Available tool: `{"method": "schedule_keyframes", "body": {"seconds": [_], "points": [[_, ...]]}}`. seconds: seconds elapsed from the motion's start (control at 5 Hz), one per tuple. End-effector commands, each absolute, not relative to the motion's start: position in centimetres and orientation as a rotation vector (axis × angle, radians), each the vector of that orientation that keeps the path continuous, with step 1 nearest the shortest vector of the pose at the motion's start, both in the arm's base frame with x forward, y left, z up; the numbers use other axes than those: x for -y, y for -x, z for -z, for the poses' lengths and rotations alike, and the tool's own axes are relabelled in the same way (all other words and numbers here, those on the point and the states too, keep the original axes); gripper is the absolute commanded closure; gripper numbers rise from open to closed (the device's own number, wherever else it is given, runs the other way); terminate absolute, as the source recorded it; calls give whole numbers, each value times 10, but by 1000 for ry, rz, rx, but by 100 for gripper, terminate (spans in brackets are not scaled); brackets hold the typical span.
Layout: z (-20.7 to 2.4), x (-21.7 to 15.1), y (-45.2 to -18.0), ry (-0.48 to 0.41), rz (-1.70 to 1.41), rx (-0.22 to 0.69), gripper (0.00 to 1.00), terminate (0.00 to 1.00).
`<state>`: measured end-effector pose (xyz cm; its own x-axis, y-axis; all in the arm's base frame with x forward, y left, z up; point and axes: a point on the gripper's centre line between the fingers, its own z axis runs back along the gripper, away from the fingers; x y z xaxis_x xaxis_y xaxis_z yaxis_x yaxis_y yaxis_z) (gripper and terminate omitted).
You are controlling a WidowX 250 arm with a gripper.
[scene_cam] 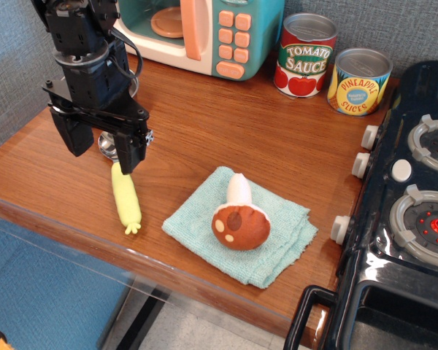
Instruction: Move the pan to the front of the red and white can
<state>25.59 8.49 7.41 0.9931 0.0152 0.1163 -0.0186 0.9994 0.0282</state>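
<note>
since the gripper (102,142) hangs with its jaws apart, the pan (109,146) shows only as a steel sliver right beneath it. grip its rim squarely before carrying it far right toward the red and white can (305,55).

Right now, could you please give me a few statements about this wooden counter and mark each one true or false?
1. The red-and-white Tomato Sauce can stands left of the yellow-and-blue Pineapple Slices can. True.
2. The brown toy mushroom lies on bare wood. False: it lies on the folded teal cloth.
3. The black gripper hangs above the counter's left part. True.
4. The yellow-handled spoon lies on the black toy stove. False: it lies on the wood beside the cloth.
</note>
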Motion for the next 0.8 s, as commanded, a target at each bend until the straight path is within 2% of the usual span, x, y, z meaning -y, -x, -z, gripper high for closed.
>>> {"method": "schedule_keyframes", "body": {"seconds": [0.0,0.2,0.4,0.6], "points": [[-74,-85,-256,-29,-17,116,0,0],[-72,-89,-266,-47,-40,118,0,0],[-73,-102,-288,-107,-95,126,0,0],[-76,-120,-326,-130,-149,145,0,0]]}}
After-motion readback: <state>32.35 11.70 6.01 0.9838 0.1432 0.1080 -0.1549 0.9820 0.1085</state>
